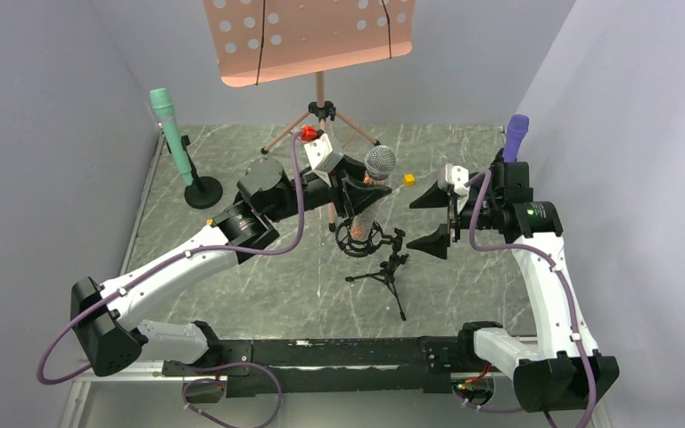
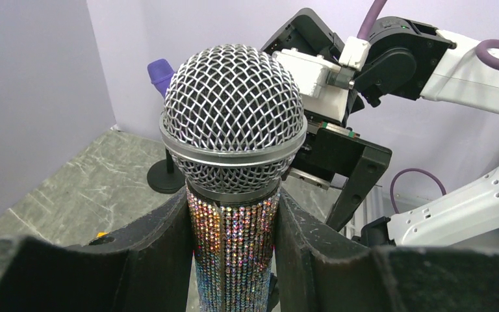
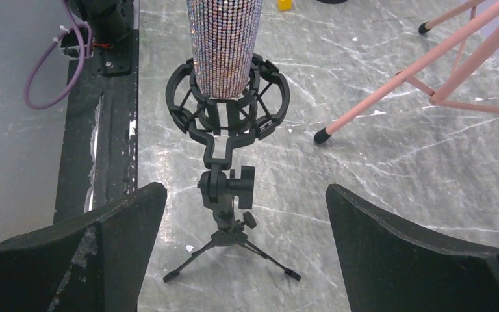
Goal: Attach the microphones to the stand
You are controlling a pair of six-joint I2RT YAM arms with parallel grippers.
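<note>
In centre shock mount (image 3: 227,127): silver microphone (image 2: 234,117) | left gripper (image 2: 234,260) clamped on it | right gripper (image 3: 243,195), 3 o'clock, spread apart

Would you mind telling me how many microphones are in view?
3. The mint green microphone stands rear left, the purple microphone rear right, the silver microphone centre, held by the left gripper in the shock mount.

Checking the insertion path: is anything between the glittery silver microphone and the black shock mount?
Nothing visible does. The left end effector holds the glittery silver microphone, its lower end inside the black shock mount; the open right end effector is clear of both.
</note>
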